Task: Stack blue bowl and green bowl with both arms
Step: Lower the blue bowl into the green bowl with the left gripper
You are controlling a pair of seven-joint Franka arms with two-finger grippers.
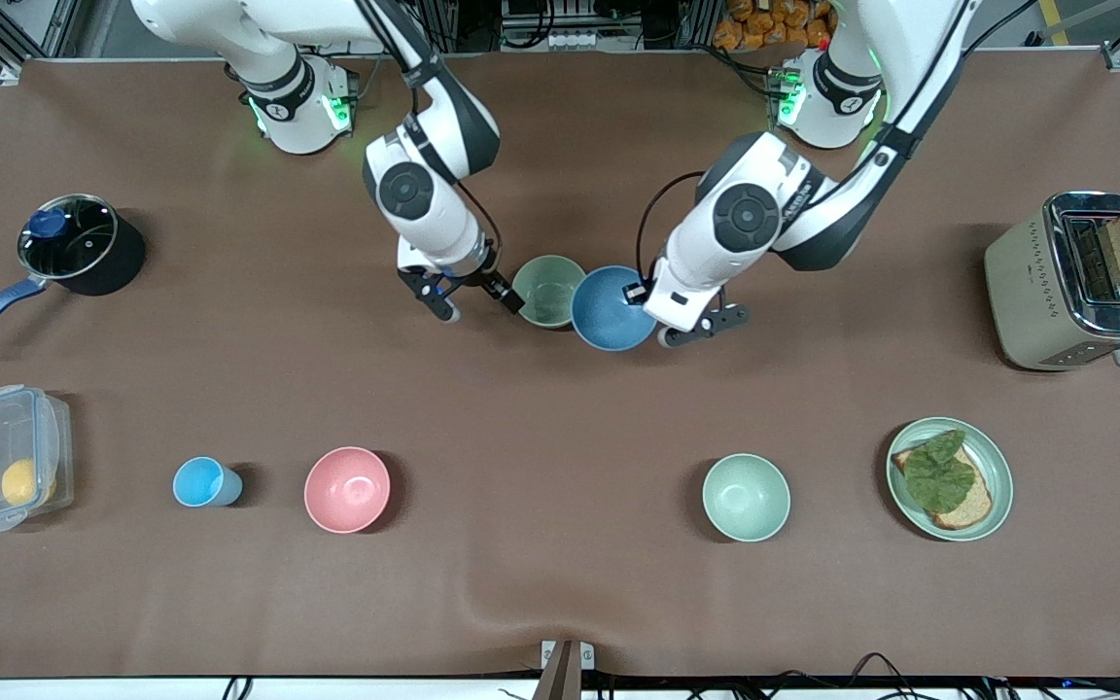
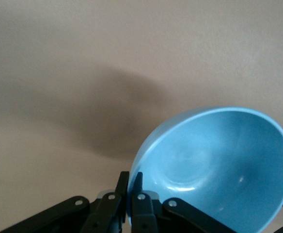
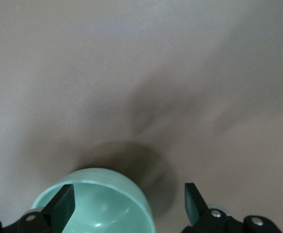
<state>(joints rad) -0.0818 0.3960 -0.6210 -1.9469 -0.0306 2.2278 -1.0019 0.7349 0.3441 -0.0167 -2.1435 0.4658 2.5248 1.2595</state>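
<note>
The green bowl (image 1: 547, 290) (image 3: 98, 206) stands upright on the table between the two arms. My right gripper (image 1: 477, 299) (image 3: 127, 201) is open above it, with one finger over its rim and the other out over the table, toward the right arm's end. Neither finger presses on the rim. The blue bowl (image 1: 612, 308) (image 2: 219, 165) hangs tilted just beside the green bowl, toward the left arm's end. My left gripper (image 1: 642, 295) (image 2: 130, 189) is shut on its rim.
Nearer the front camera stand a second green bowl (image 1: 746, 497), a pink bowl (image 1: 347, 489), a light-blue cup (image 1: 205, 481), a lidded clear box (image 1: 6, 472) and a green plate (image 1: 997, 486) with toast. A pot (image 1: 69, 243) and a toaster (image 1: 1075, 282) stand at the table's ends.
</note>
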